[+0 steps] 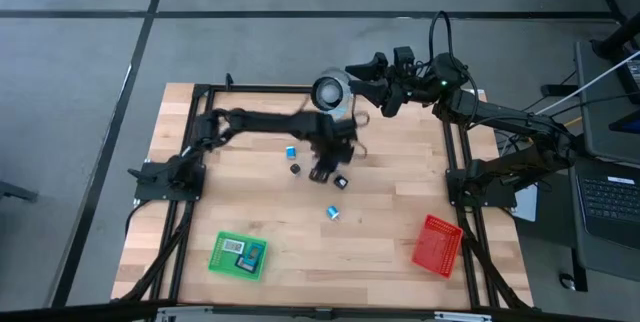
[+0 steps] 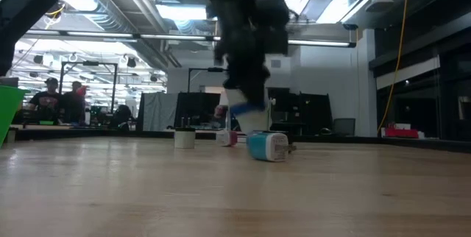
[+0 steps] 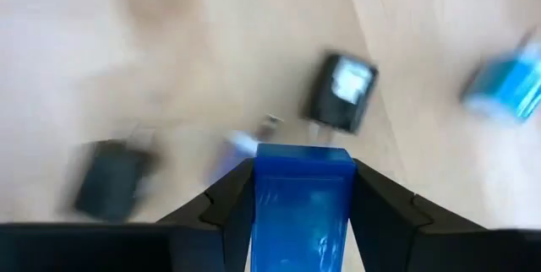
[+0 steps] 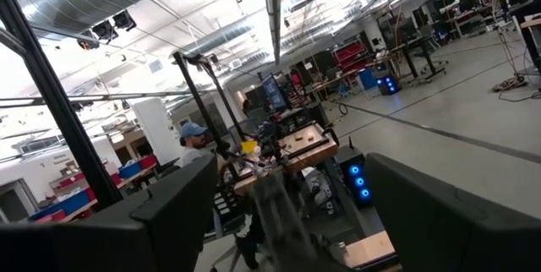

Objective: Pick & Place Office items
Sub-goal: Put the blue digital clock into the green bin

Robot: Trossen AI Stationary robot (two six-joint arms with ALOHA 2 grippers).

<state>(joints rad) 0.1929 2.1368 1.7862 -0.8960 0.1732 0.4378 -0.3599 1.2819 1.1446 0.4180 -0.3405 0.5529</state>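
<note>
A green basket (image 1: 238,256) at the table's (image 1: 390,252) near left holds a few items, one blue and one white with dark print; a red basket (image 1: 438,245) at the near right shows nothing inside from overhead. At mid-table the left gripper (image 3: 302,189) pinches a glossy blue block (image 3: 301,204) between its two dark fingers (image 3: 228,200). Loose items lie on the wood near it: a black piece with a pale face (image 3: 340,91), a dark block (image 3: 108,179), and a blue and white piece (image 3: 504,84). Overhead, a small blue item (image 1: 290,150), a black one (image 1: 296,169), another black one (image 1: 340,181) and a blue and white spool (image 1: 332,212) dot the boards. A white ring (image 1: 331,91) sits by the far edge. The right gripper (image 1: 372,68) hangs raised beyond the far edge, fingers spread, holding nothing. People stand in the room behind.
</note>
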